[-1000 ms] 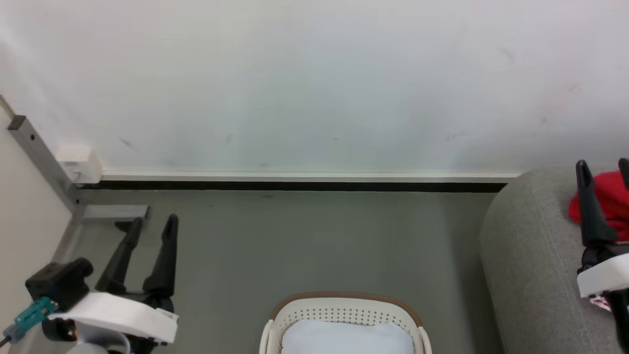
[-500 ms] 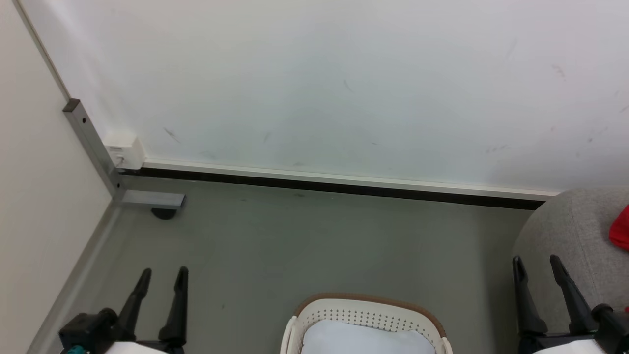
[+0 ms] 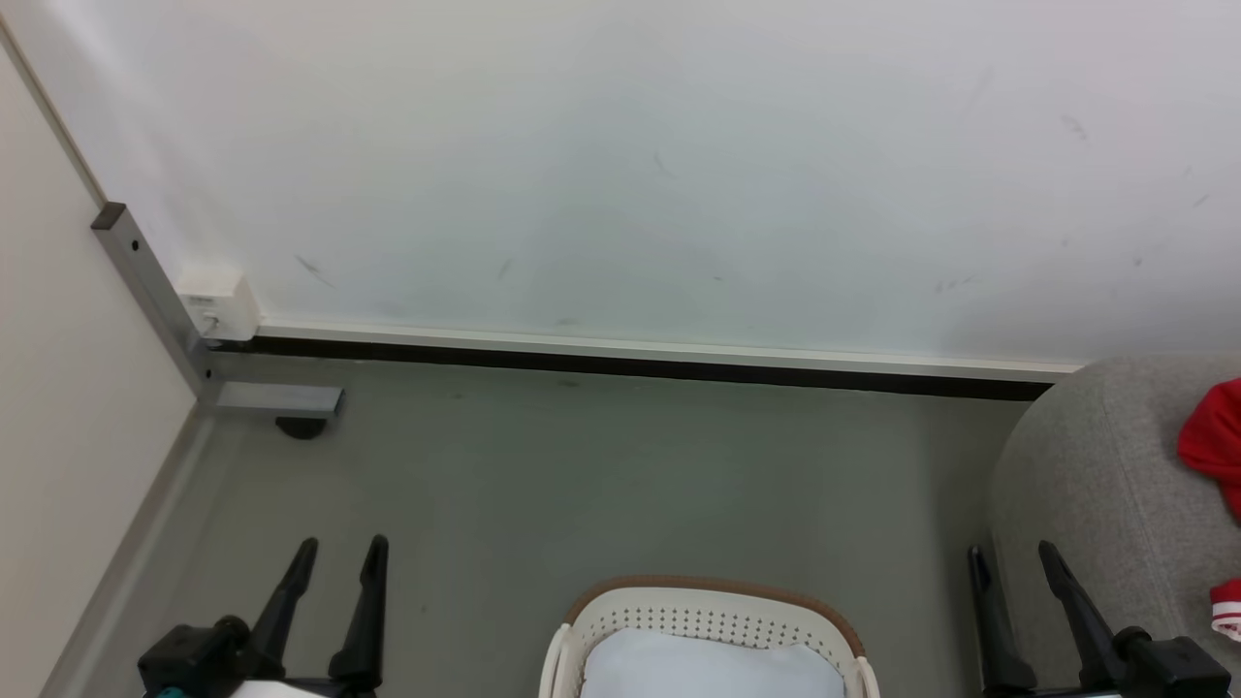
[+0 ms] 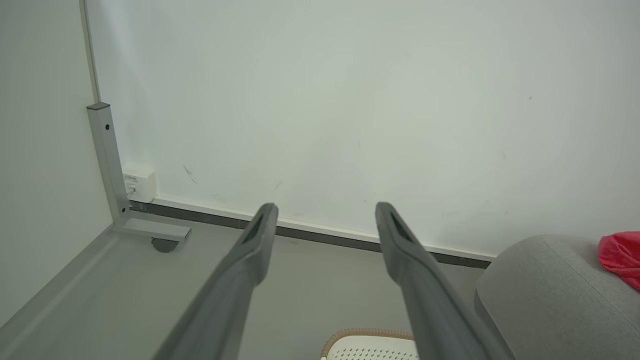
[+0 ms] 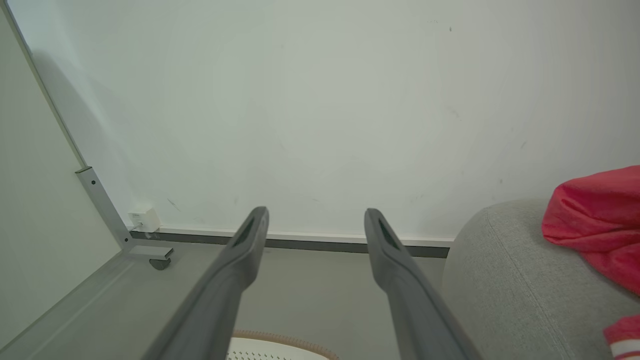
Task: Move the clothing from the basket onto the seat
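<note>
My left tool and right tool both stand released and empty, fingers spread, one to each side of the basket. The clothing, red, lies on the seat at my right. The visible part of the basket holds a white pad and no red fabric. I judge the transfer complete or nearly so, the basket's near part being out of frame.

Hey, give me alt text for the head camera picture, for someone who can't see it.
Red clothing lies on the light-grey seat at the right edge, while the cream basket at bottom centre holds a white pad. The left gripper and right gripper stand open and empty in the lower corners, over a grey floor below a white wall.
</note>
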Controlling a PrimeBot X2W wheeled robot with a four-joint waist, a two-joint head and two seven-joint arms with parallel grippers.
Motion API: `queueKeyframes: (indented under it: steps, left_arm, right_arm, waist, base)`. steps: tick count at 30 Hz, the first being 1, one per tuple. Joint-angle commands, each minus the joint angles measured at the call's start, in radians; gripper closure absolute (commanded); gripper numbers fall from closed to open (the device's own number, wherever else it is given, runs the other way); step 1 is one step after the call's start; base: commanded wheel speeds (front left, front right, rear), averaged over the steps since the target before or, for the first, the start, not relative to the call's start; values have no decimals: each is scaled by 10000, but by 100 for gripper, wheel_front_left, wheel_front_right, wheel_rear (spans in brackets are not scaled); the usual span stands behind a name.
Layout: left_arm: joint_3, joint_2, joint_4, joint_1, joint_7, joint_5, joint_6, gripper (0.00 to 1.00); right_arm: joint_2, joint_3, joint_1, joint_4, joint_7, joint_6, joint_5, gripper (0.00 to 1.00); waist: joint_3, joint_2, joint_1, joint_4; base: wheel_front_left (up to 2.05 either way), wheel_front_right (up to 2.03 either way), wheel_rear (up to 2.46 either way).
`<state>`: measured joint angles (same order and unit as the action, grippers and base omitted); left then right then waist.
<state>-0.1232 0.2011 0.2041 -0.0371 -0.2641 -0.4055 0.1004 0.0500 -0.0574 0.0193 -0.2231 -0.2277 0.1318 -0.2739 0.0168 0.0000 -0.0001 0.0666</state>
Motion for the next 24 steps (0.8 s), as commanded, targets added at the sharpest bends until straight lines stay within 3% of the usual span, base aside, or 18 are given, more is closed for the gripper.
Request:
queueKeyframes:
  steps: [1,15,16,24]
  left_arm:
    - [122,-50,44,-73,-3,113,71,0]
    - [444,-391,201,-117,-3,307,290,0]
    - [432,-378,193,-43,0,275,269,100]
    - [509,-531,467,47,228,-410,268,100]
  right_arm:
    - [1,-24,135,-65,-78,-23,-89,0]
    - [-3,-201,312,-322,-157,-23,-192,0]
    - [0,-215,203,-322,-109,0,-116,100]
    - [8,-187,59,-496,62,1,-880,100]
  waist:
    - [4,0,1,-22]
    - [21,0,1,-108]
    - [22,0,1,-110]
    - [15,0,2,-130]
  base:
    - [0,0,0]
    - [0,0,0]
    - [0,0,0]
    - [0,0,0]
